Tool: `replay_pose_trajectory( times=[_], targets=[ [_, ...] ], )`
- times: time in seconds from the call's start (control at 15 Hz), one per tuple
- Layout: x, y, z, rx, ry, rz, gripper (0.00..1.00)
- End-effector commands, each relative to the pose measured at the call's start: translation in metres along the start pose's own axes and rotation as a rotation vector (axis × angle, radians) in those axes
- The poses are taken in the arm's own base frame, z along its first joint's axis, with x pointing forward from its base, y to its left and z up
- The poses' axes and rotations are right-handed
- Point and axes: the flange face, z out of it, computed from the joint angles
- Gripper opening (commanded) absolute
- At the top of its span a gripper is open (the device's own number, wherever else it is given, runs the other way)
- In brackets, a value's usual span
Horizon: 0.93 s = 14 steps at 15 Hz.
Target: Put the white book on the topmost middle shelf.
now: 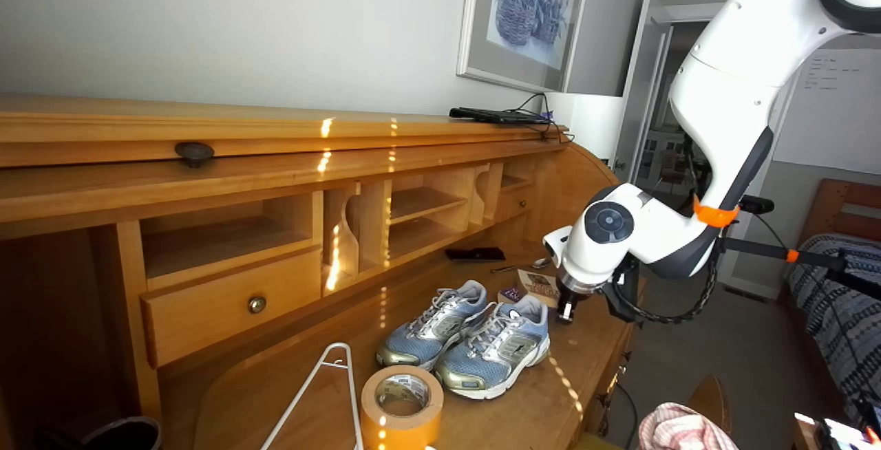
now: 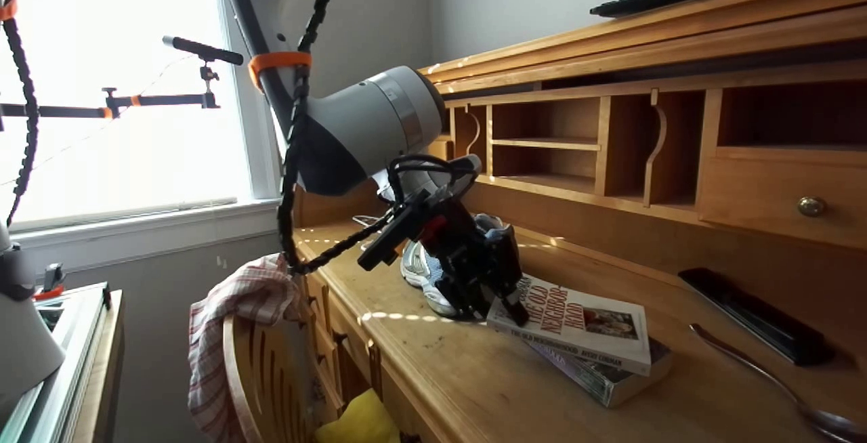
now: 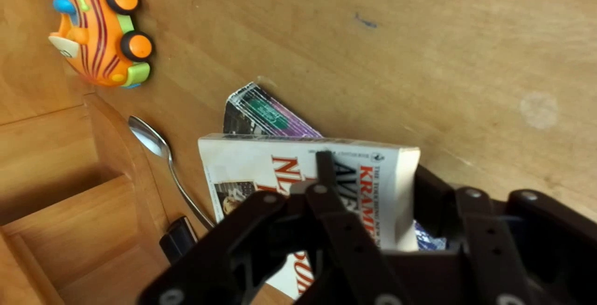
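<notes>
my gripper [image 3: 373,167] astride one end of white book [image 2: 579,324] | whether gripping, I cannot tell | purple-spined book [image 3: 275,111] beneath it | middle shelf [image 2: 545,144] higher, well apart

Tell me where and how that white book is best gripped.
I'd grip the white book by its spine corner at the sneakers' end, pinching cover and underside, coming in from that end. It lies askew across another book, so that corner juts past it over the desk, probably leaving room underneath.
</notes>
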Motion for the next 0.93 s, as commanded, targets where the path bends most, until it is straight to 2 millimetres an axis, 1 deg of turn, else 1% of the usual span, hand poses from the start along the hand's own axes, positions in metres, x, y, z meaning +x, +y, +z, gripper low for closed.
replay_pose_trajectory(
  times=[0.0, 0.2, 0.53, 0.87],
  targets=[
    [-0.008, -0.001, -0.018, 0.041, 0.021, 0.006, 0.12],
    [-0.009, 0.006, -0.029, 0.059, 0.038, 0.010, 0.07],
    [-0.013, 0.013, -0.047, 0.109, 0.075, 0.024, 0.08],
    [-0.015, 0.023, -0.059, 0.092, 0.094, 0.053, 0.08]
  ],
)
